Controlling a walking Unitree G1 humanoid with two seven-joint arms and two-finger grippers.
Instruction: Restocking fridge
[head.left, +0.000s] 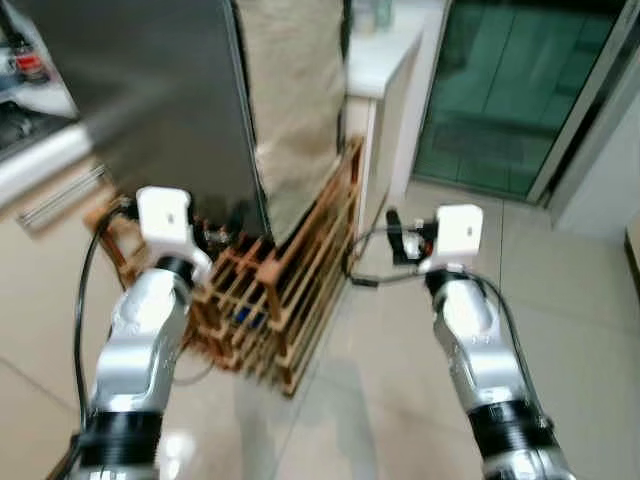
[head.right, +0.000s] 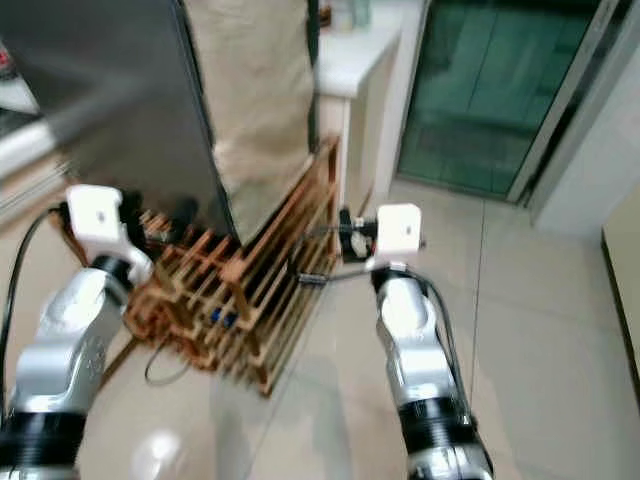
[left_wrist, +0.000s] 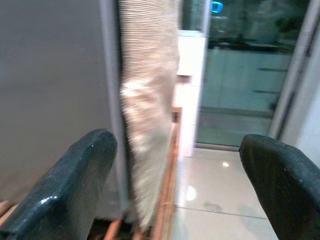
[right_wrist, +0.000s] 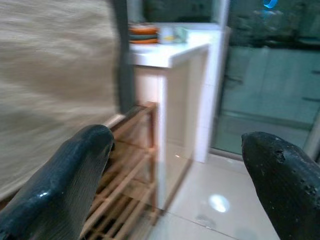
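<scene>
Your head views are blurred, but they give you the layout: the tall dark grey fridge stands ahead on the left, its door shut, and a low slatted wooden rack sits on the pale tiled floor against its base. A beige woven cloth hangs down beside the fridge's edge and over the rack.

The left gripper is raised in front of the fridge, just above the rack; your left wrist view shows its two black fingers spread wide with nothing between them, the fridge side and the cloth straight ahead. The right gripper hovers over bare floor to the right of the rack, its fingers equally wide apart and empty.

The right wrist view gives you what the head views barely resolve: a white counter beyond the rack, with stacked orange and dark dishes and a small pale container on top. Through the rack's slats, the head views show something small and blue; you cannot tell what it is.

A glass sliding door with a greenish tint closes off the far right. The rack and the hanging cloth do not block the fridge's front.
</scene>
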